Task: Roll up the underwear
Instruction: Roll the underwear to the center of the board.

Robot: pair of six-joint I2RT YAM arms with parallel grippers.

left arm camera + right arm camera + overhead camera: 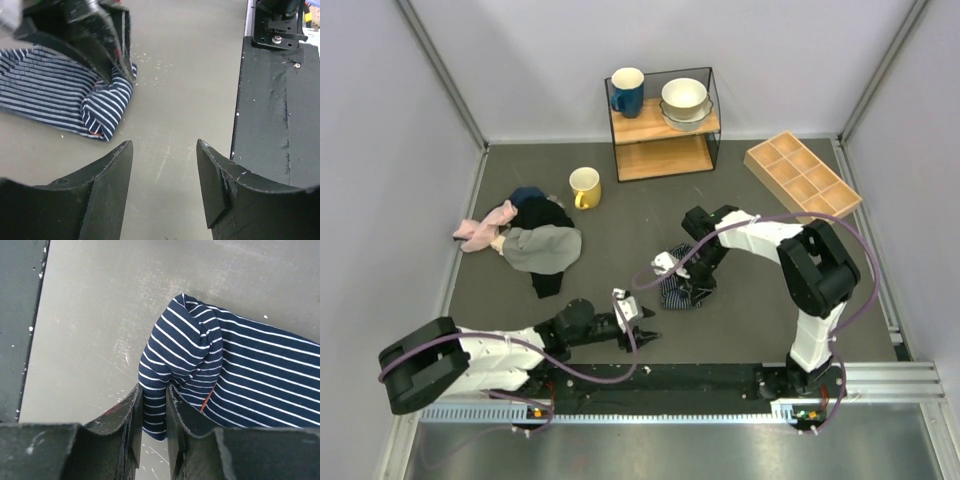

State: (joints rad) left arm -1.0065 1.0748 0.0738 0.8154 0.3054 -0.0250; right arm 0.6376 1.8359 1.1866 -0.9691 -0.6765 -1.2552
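Observation:
The underwear (678, 291), navy with thin white stripes, lies bunched on the grey table near the middle. In the right wrist view its folded edge (200, 365) shows, with a thin red line in it. My right gripper (154, 395) is shut on a fold of that edge; in the top view it (692, 283) sits over the cloth. My left gripper (164, 150) is open and empty, low over the table beside the underwear (75, 95). In the top view it (642, 322) lies left of the cloth.
A pile of grey, black and pink cloths (525, 238) lies at the left. A yellow mug (585, 187) stands behind it. A shelf (663, 125) holds a blue mug and bowls. A wooden divided tray (802, 176) sits at the far right. The black base rail (280, 100) runs alongside my left gripper.

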